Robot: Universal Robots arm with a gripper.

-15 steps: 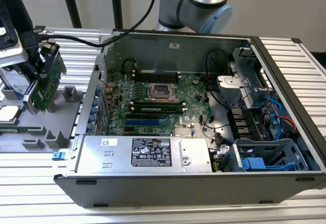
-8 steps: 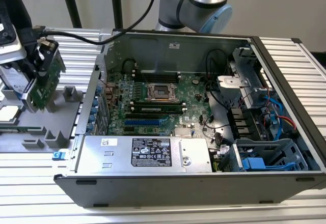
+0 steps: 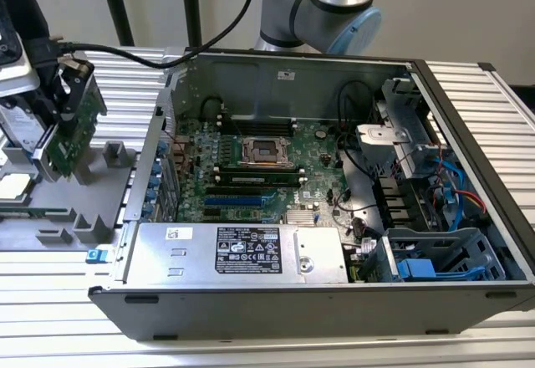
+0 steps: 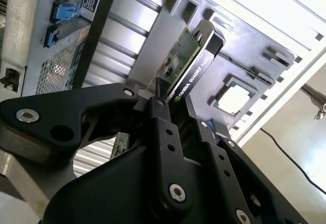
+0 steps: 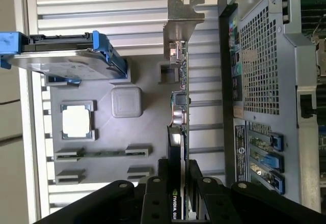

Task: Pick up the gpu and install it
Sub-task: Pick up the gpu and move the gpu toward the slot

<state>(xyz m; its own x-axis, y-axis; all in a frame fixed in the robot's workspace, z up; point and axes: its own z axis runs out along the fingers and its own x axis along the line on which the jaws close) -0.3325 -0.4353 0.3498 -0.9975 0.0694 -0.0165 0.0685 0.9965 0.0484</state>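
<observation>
In the exterior view, one gripper [image 3: 73, 84] stands at nine o'clock from the one open computer case [image 3: 468, 217]. Its jaws are closed on the gpu [image 3: 75, 134], gripping it by the upper edge. The single card hangs tilted over one grey holder tray [image 3: 92, 201], outside the case. I cannot tell if its lower end touches the tray.

In both wrist views the gpu [image 4: 191, 56] [image 5: 181, 96] is seen edge-on, pinched between the two black fingers [image 4: 160, 117]. Its silver bracket [image 5: 181, 20] is at the end far from the gripper [image 5: 178, 183].

In the first wrist view the tray [image 5: 132, 132] also carries one hard drive [image 5: 66, 58] in a blue frame and one pale square processor chip [image 5: 76, 120]. On the rear wall of the case I count three blue clips [image 5: 275, 160].

Moving on to the case in the exterior view, one green motherboard [image 3: 318, 146] lies on its floor. One silver power supply [image 3: 242, 251] is at six o'clock from it, and one grey drive cage [image 3: 405, 134] at three o'clock. One arm [image 3: 326, 0] rises at twelve o'clock, behind the case. All of this rests on one slatted metal bench [image 3: 50, 301].
</observation>
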